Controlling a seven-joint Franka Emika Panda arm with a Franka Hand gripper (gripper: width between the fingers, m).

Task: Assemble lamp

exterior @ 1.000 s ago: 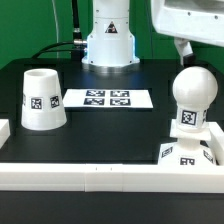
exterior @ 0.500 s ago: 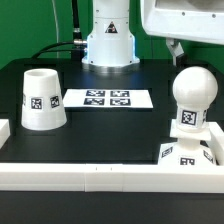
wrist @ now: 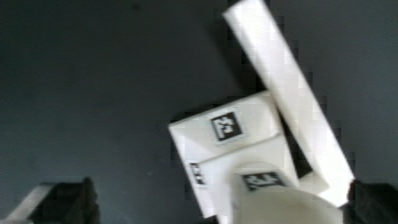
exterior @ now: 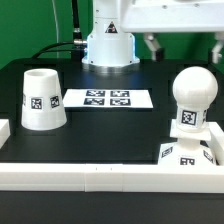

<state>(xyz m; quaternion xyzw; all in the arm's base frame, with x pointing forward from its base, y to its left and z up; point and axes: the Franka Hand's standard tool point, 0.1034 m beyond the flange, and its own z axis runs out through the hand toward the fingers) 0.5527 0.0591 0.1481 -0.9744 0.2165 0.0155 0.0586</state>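
The white ball-shaped bulb [exterior: 192,92] stands upright on the low square base [exterior: 187,153] at the exterior view's right, by the front rail. The tapered shade [exterior: 42,98] stands alone, open end up, at the exterior view's left. My gripper [exterior: 186,47] hangs above the bulb, open and empty, with one finger on each side and clear of it. In the wrist view the gripper [wrist: 221,206] frames the blurred top of the bulb [wrist: 299,204], with the tagged base [wrist: 231,140] below it. Dark fingertips [wrist: 61,201] show at the frame's edge.
The marker board [exterior: 107,99] lies flat at mid-table between the shade and the bulb. A long white border rail [exterior: 90,177] runs along the front, also seen in the wrist view [wrist: 281,80]. The arm's white pedestal [exterior: 108,45] stands at the back.
My gripper has moved toward the exterior view's left, from beside the bulb's upper right to above it. Both fingers now show. The lamp parts have not moved.
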